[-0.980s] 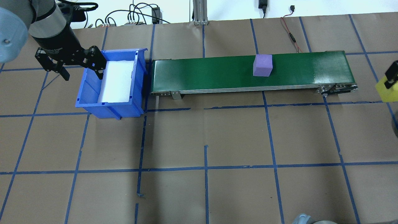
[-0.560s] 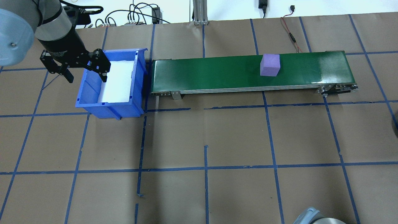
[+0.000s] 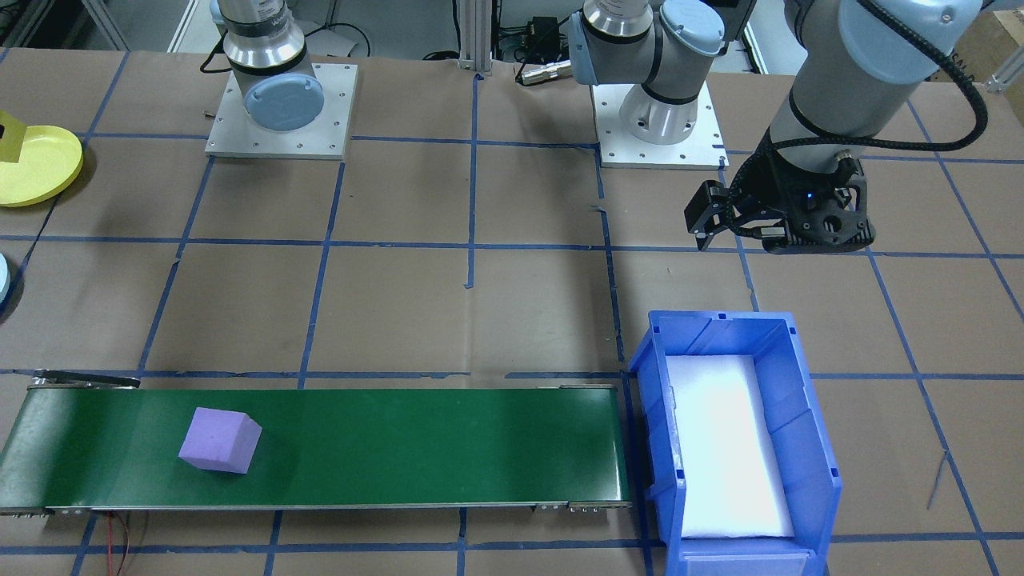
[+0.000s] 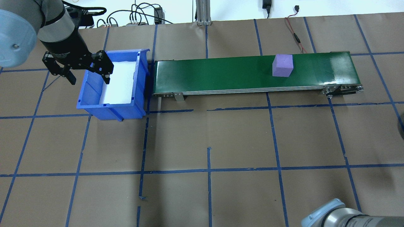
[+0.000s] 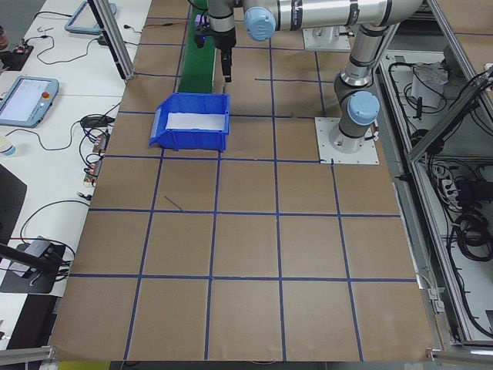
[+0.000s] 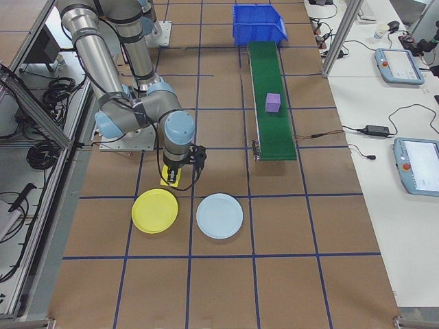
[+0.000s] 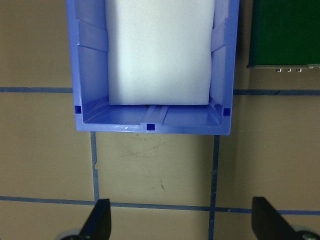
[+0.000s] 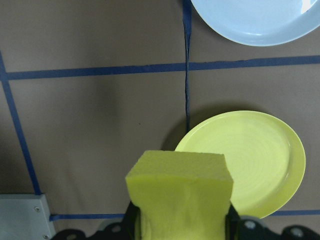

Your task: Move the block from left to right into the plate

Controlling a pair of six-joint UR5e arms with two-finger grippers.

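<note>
A yellow foam block (image 8: 179,192) sits between the fingers of my right gripper (image 8: 180,222), which is shut on it. The yellow plate (image 8: 260,160) lies on the table just beside and below that block. In the exterior right view the right gripper (image 6: 177,175) hangs near the plate's (image 6: 155,210) far rim. A purple block (image 4: 283,65) rides on the green conveyor belt (image 4: 217,71), towards its right end. My left gripper (image 4: 90,78) is open and holds nothing, hovering over the near-left wall of the blue bin (image 4: 110,108).
A light blue plate (image 6: 219,216) lies next to the yellow one. The blue bin (image 7: 152,120) holds a white foam pad and stands at the belt's left end. Cables run along the table's far edge. The right arm's elbow (image 4: 334,217) shows at the bottom right.
The purple block has travelled right along the belt. The right gripper with the yellow block left the overhead view's right edge. The left gripper shifted slightly right and stayed open.
</note>
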